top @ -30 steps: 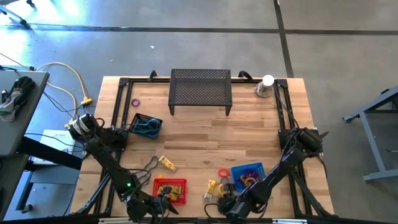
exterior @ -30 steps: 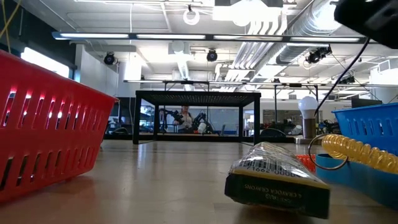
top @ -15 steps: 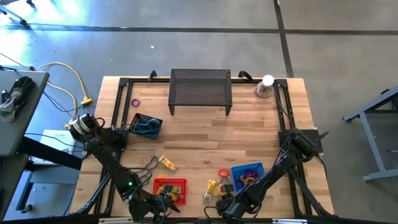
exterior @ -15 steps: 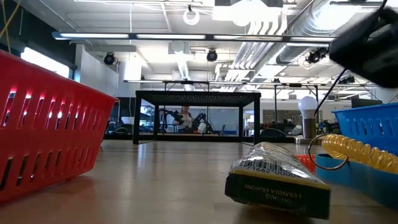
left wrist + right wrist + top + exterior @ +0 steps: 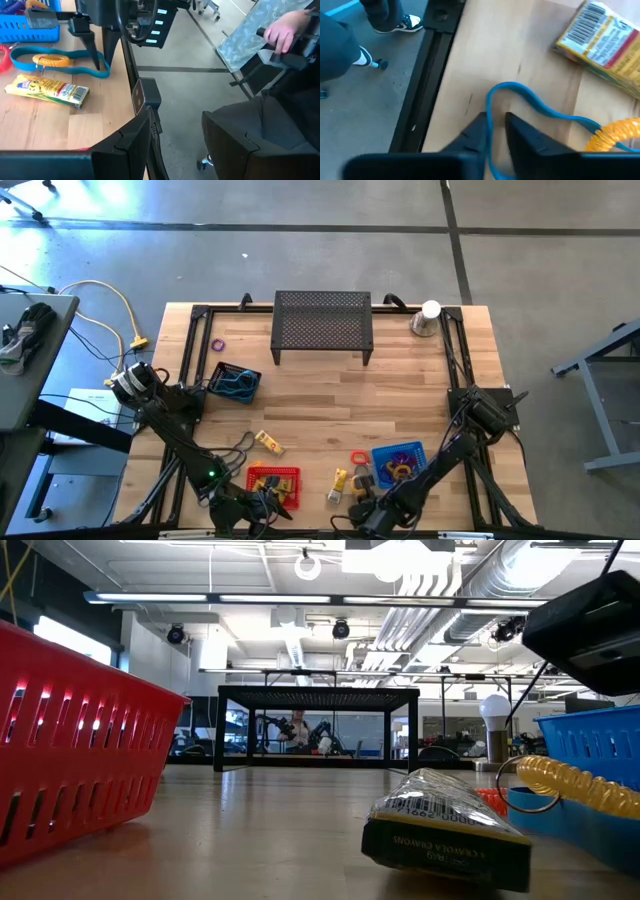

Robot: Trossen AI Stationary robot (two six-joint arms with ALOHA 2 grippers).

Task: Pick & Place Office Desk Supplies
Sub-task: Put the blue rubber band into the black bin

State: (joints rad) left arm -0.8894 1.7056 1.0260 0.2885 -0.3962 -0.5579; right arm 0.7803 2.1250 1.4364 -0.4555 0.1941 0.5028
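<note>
A teal band [image 5: 540,107] lies flat on the wood beside a yellow crayon box [image 5: 600,42] and an orange coil ring [image 5: 615,132], near the table's near edge. My right gripper [image 5: 496,120] points down over the band's looped end, its fingers a narrow gap apart with the strap running between them. My left gripper [image 5: 187,135] hangs open past the near edge by the red basket [image 5: 275,483], with nothing between its fingers. More supplies show in the high view: a yellow block [image 5: 268,442], a red ring [image 5: 358,457], a purple ring [image 5: 217,345]. My right gripper stands astride the teal band's looped end [image 5: 488,107], coming from above and slanting down. The strap runs along the inner face of one finger [image 5: 479,132], and wood shows between it and the other finger. Whether the fingers touch the band I cannot tell.
A blue basket [image 5: 398,463] sits just right of the right gripper. A black basket [image 5: 235,383] with bands is at the left, the black mesh stand [image 5: 322,325] and the silver cone with white ball [image 5: 428,318] at the far edge. A person's hand [image 5: 282,32] shows beyond the table.
My right gripper has sunk toward the table at the near edge; in the low view its dark body has come down into the upper right of the picture. The supplies on the table lie as before.
</note>
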